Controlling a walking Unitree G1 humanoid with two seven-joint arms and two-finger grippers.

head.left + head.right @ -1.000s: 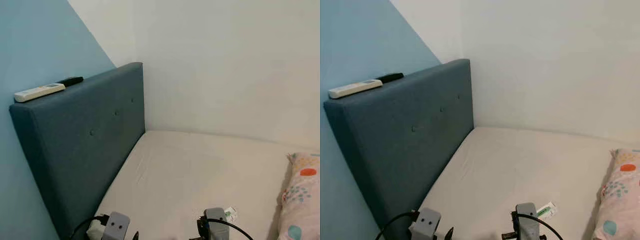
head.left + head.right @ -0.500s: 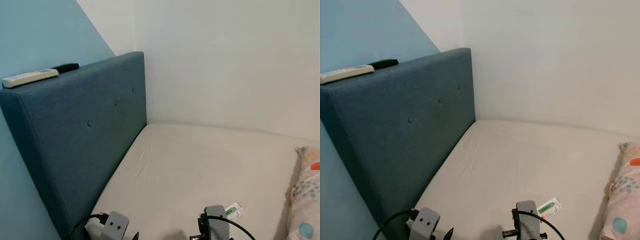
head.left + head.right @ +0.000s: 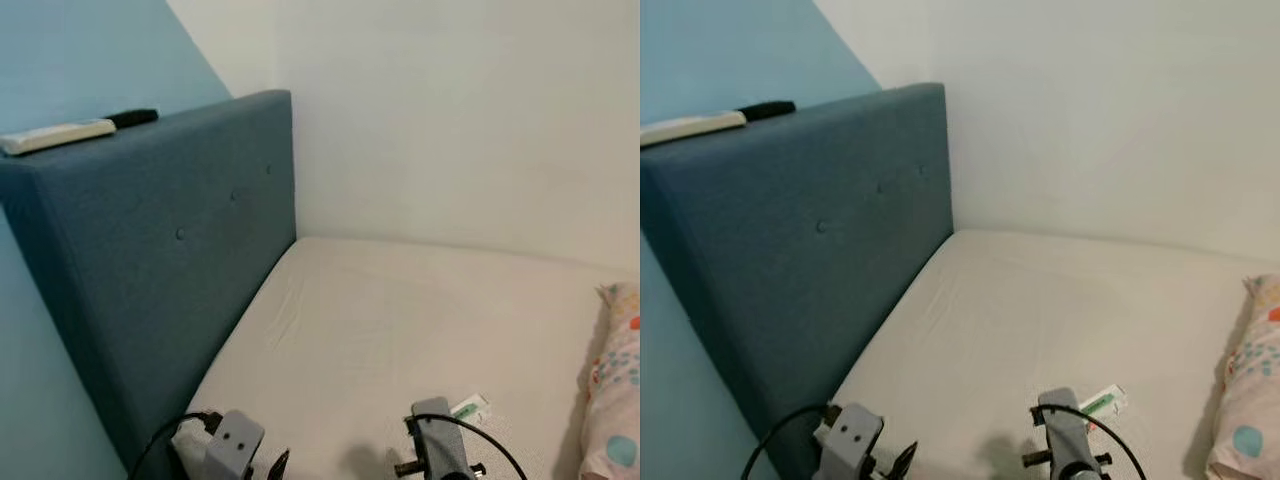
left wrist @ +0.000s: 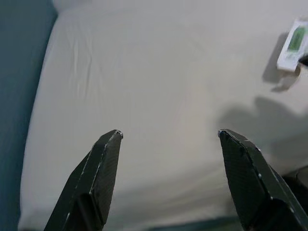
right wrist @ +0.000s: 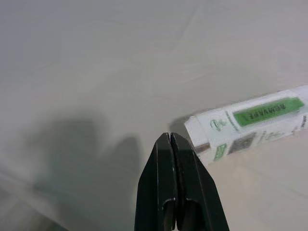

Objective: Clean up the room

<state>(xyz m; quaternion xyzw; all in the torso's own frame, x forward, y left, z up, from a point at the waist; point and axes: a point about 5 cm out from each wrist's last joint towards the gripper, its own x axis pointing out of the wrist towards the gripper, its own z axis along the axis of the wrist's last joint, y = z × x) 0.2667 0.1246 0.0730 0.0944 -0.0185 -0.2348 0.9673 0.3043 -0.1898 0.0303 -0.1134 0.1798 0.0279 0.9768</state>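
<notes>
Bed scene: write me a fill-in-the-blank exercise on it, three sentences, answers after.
1. The white remote lies on top of the blue ____.
2. The small white box with the green label lies on the ____.
3. The left gripper is open; the right gripper is ____.

Missing words: headboard; mattress; shut

The head camera has swung, so the whole scene sits differently: the white remote [image 3: 57,136] and the black remote [image 3: 133,117] on the blue headboard [image 3: 160,260] now lie higher and further to the left. The patterned pillow [image 3: 612,400] now appears nearer the right edge and shows less of itself. The small green-and-white box [image 3: 468,408] on the bed [image 3: 400,330] now appears just beside the right arm's wrist.
</notes>
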